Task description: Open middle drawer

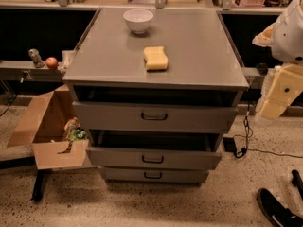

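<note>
Pincer: the gripper (279, 96) is at the far right side, next to the cabinet's right edge and well apart from the drawer handles; it looks pale yellow and hangs under a big white round part of the robot; it is holding nothing; I cannot tell if it is spread or pressed together
Middle drawer: the middle drawer (152, 159) is grey, with a small dark loop handle in the middle of its front; it sits between the other two drawers; it sticks out a little past the one below, and a dark gap shows above its front
Top drawer: the top drawer (154, 117) has the tallest front; it sticks out too, with a dark gap under the cabinet top
Bottom drawer: the bottom drawer (152, 175) has the thinnest front and sits pushed in
Cabinet top: the cabinet top (199, 46) is flat and grey; a white bowl (138, 20) stands near the back; a yellow sponge (155, 58) lies nearer the front, apart from the bowl
Left side: an open cardboard box (47, 126) sits on the floor just beside the cabinet; a red apple (51, 62) rests on a ledge above it
Floor: a black cable (246, 141) lies at the right; a black shoe (277, 212) is in the bottom right corner
</note>
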Controlling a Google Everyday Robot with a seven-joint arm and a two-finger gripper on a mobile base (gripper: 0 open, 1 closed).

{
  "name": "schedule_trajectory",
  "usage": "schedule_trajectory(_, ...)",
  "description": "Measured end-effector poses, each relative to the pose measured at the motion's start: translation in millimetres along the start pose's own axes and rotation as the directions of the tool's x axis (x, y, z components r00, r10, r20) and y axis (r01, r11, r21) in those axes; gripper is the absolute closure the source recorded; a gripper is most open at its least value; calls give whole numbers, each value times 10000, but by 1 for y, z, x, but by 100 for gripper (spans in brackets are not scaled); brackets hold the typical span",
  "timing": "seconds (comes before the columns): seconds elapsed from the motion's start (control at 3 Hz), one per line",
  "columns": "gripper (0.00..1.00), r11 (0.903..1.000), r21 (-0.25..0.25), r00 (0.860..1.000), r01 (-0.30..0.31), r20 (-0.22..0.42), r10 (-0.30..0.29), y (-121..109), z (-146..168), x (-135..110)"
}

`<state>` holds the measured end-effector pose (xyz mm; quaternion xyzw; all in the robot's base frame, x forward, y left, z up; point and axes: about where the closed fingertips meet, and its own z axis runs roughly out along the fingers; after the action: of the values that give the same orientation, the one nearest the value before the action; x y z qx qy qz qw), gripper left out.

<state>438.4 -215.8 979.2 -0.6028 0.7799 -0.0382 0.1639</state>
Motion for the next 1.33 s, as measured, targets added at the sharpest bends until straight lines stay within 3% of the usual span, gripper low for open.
schedule_trajectory(0.67, 0, 9999, 129, 9997, -55, -222, 57, -1, 12, 3)
schedule_trajectory(1.0, 0, 9994, 90, 9979, 321, -568, -316, 3, 52, 13)
schedule_trajectory(1.33, 0, 9957, -457, 9943, 804, -664, -833, 25, 124, 24)
